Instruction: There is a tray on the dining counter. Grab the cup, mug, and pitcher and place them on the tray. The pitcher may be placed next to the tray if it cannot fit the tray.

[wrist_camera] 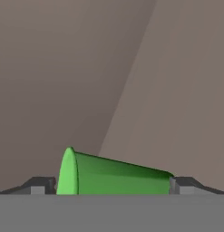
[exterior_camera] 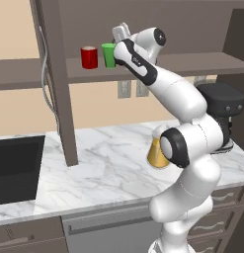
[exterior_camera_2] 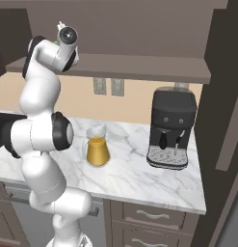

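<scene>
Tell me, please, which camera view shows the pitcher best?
The right base view: the pitcher stands whole on the marble worktop. In the left base view the arm covers most of it.

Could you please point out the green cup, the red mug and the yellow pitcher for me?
green cup (exterior_camera: pixel 108 55), left base view, on its side wall.
red mug (exterior_camera: pixel 89 58), left base view, on its body.
yellow pitcher (exterior_camera_2: pixel 97 151), right base view, on its amber belly.
</scene>
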